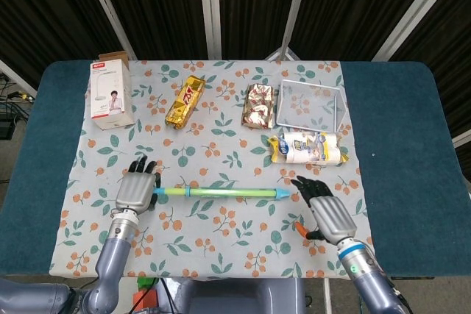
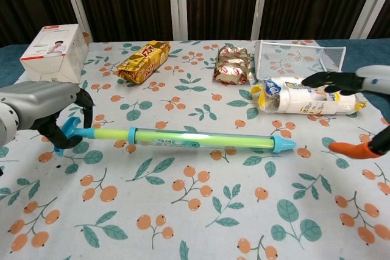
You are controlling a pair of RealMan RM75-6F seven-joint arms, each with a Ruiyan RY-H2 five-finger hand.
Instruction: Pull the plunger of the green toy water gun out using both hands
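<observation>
Currently: green toy water gun [image 1: 228, 193] lying lengthwise across middle of floral tablecloth [image 1: 221, 248], blue nozzle tip pointing toward robot's right, blue plunger handle [image 2: 70, 131] at robot's left end. Short stretch of lighter green rod exposed between handle and blue collar on barrel, per chest view.

Left hand [image 1: 136, 189] palm-down over plunger end, forearm rising from near table edge. Fingers [image 2: 85, 105] curled down around plunger handle in chest view; handle grasped, raised slightly off cloth at that end.

Right hand [image 1: 327, 215] low over cloth just beyond nozzle tip, near but not touching gun. Palm facing down in head view, dark fingers [image 2: 329, 79] spread and extended toward nozzle, nothing held. Orange-tipped thumb [image 2: 353, 149] sticking out apart from other fingers, visible at right edge of chest view.

Behind gun, toward far side of table: white box [image 1: 112, 99] at far left, gold snack packet [image 1: 184, 102], brown-and-gold packet [image 1: 258, 106], wire mesh basket [image 1: 310, 102]. Clear-wrapped pack of white rolls [image 1: 307, 148] lying in front of basket, nearest item to right hand, apart from gun.
</observation>
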